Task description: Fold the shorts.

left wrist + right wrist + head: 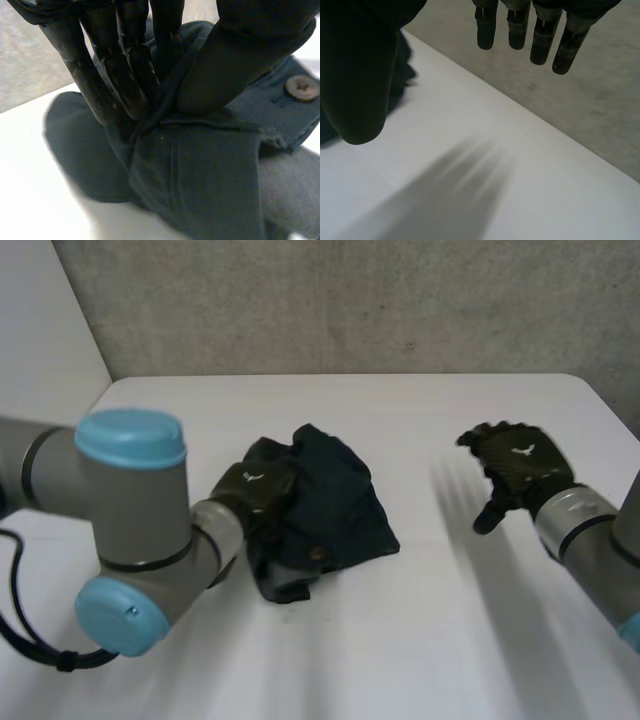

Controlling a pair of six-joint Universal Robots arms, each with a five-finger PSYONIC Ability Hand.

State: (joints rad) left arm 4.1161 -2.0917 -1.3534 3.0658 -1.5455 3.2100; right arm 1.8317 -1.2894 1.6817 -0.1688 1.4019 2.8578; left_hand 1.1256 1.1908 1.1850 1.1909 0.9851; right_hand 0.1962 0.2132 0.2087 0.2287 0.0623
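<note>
The dark blue shorts point(330, 510) are crumpled in a heap near the middle of the white table point(400, 420). My left hand point(255, 490) holds the heap's left side above the table. In the left wrist view its fingers point(120, 75) and thumb pinch a ridge of the shorts point(200, 170) between them, close to a waistband button point(301, 87). My right hand point(515, 470) hovers above the table to the right of the shorts, apart from them. Its fingers point(520, 30) are straight and hold nothing. Behind its thumb a dark bit of the shorts point(405, 75) shows.
A grey wall point(350, 300) runs behind the table's far edge. Bare tabletop point(470, 165) lies under and around my right hand. My left arm's big grey joints point(130, 530) stand over the near left part of the table.
</note>
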